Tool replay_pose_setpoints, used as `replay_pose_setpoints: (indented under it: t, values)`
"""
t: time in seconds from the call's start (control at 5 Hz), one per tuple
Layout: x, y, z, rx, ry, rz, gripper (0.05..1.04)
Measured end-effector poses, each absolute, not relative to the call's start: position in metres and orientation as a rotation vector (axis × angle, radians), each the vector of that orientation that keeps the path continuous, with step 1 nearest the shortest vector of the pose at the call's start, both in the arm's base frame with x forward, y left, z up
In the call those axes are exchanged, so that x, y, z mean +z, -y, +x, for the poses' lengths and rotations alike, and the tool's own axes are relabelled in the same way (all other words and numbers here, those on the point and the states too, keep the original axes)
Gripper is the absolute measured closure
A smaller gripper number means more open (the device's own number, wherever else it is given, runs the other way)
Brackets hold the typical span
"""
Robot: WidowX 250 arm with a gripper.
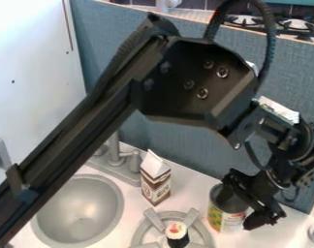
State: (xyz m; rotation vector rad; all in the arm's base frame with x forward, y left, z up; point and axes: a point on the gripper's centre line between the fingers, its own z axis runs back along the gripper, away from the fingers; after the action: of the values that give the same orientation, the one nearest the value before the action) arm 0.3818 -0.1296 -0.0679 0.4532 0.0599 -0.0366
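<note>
Hand: low over the counter [192, 193], angled down at the side of the can. I cannot tell from here whether my hand [262, 217] is released or clenched on anything.
Can: the labelled metal can [226, 218] is nearest, against or just beside the hand on its sink side. It stands upright, so its rim and side wall face me squarely, which I judge makes it easy to approach.
Burner: beyond the can from the hand, the grey toy burner [154, 219] lies flat, its raised bars likely there to bear what is set on it.
Small piece: a dark piece with a pale, red-spotted top [176, 230] sits at the burner's middle, where the bars meet.
Carton: farther back past the can, the brown-and-white carton [155, 180] stands steady on its flat base.
Sink: farthest across from the hand, the grey basin [79, 208], with its faucet [114, 150] behind.
</note>
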Motion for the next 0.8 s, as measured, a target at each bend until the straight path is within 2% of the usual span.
replay_pose_setpoints:
  t: [0.2, 0.4, 0.6, 0.8]
  values:
    - [-0.045, 0.13, 0.375, -0.042, -0.009, 0.415, 0.083]
    - [-0.023, 0.139, 0.354, -0.059, 0.054, 0.368, 0.083]
    - [-0.009, 0.146, 0.324, -0.079, 0.053, 0.329, 0.083]
    - [-0.012, 0.136, 0.28, -0.075, -0.001, 0.251, 0.083]
